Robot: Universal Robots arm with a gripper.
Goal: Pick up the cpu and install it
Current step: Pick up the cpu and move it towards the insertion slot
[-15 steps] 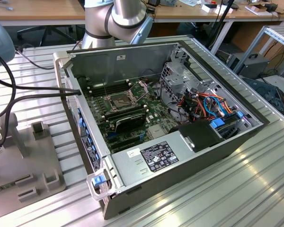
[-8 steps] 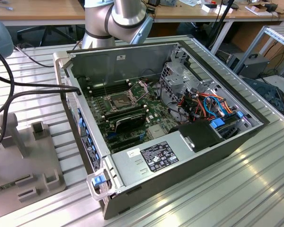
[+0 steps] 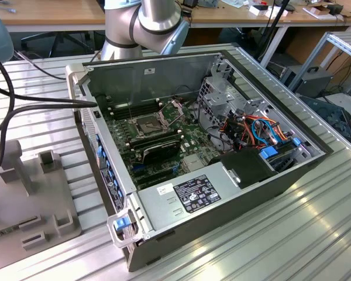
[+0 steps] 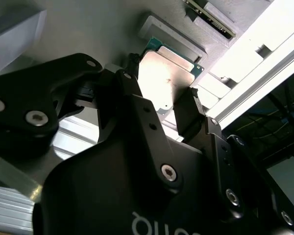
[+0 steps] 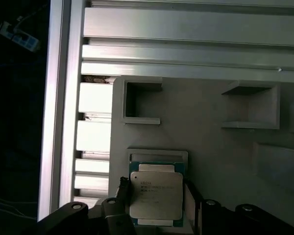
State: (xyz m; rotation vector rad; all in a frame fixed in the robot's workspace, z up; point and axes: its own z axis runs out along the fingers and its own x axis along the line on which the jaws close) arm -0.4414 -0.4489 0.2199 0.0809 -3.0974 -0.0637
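In the exterior view, soft, even light falls from above. The ribbed metal table (image 3: 292, 234) carries pale streaks of reflection on its near side, toward the exterior view's right. The open computer case (image 3: 152, 73) shades its own inside, so the motherboard (image 3: 164, 137) sits dim beneath the far wall.

In the second wrist view the cpu (image 4: 174, 73) face is washed out by glare. The table's rail (image 4: 264, 44) is burnt to white, and the black end effector (image 4: 163, 77) reads almost as a silhouette.

In the first wrist view the grey tray (image 5: 206, 147) is dimly lit and its pockets (image 5: 142, 100) hold soft shadows. The space beyond the table edge is black.
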